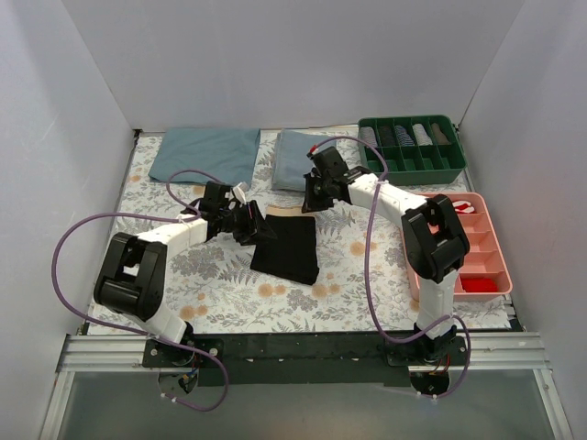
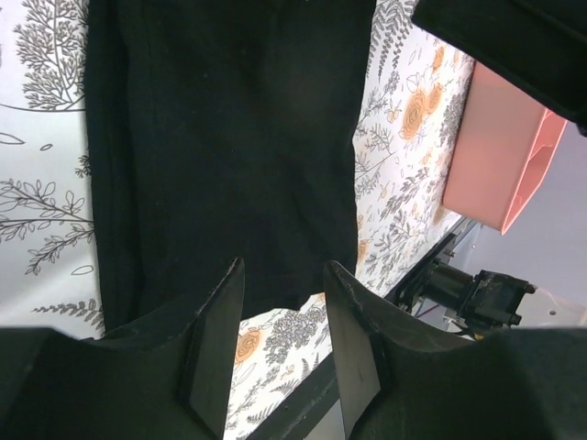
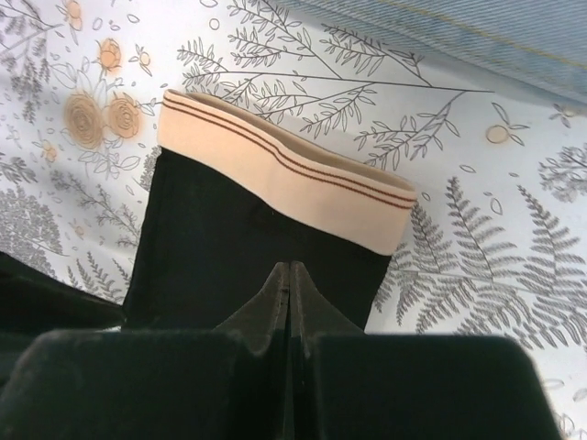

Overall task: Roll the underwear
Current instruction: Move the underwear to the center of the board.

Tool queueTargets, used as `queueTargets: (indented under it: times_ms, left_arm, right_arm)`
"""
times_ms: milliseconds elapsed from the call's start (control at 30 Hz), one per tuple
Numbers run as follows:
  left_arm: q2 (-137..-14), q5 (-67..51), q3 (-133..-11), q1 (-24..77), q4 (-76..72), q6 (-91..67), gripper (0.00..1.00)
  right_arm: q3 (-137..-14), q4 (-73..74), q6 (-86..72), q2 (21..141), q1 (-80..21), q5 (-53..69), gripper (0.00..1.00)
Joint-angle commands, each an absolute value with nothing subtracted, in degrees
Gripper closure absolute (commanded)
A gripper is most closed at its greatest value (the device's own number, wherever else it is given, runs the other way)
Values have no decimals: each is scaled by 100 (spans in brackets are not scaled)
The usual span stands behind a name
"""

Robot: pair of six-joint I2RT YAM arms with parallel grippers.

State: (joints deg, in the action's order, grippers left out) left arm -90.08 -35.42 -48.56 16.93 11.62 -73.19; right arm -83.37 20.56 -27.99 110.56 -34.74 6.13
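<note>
Black underwear [image 1: 289, 246] flat; left gripper [image 2: 284, 272] jaws apart, right gripper [image 3: 291, 269] jaws together.

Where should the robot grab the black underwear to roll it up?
Probably the tan waistband of the underwear, coming down from above at the far end. The underwear lies flat, and that band is a straight, thick edge to start a roll.

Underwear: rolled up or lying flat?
Lying flat, not rolled: the underwear spreads as a flat strip, its waistband uncurled at one end.
</note>
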Motion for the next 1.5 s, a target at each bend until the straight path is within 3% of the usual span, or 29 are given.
queueTargets:
  times_ms: [0, 467, 667, 900, 1133, 1467]
  left_arm:
    - [-9078, -3472, -4642, 1793, 756, -7409, 61]
    - [-9132, -2515, -3622, 1977, 694, -7637, 66]
    - [-8764, -2417, -3419, 2135, 606, -7857, 66]
    - [-8096, -2435, -3893, 2294, 939, -8033, 50]
    - [-7516, -2241, -4464, 2312, 1555, -7954, 42]
    - [-6690, -2233, -3956, 2312, 1854, -8138, 22]
  right_arm:
    - [-8754, 2162, -2575, 11310, -3489, 800, 99]
    - [-8807, 2470, -2382, 12190, -3313, 448, 99]
    - [-8640, 2110, -2119, 11963, -3314, 843, 99]
    - [-8175, 1591, -1898, 10786, -3313, 1274, 94]
    - [-6919, 1503, -2232, 9888, -3691, 1538, 93]
    - [-5370, 624, -3164, 9334, -4526, 1450, 97]
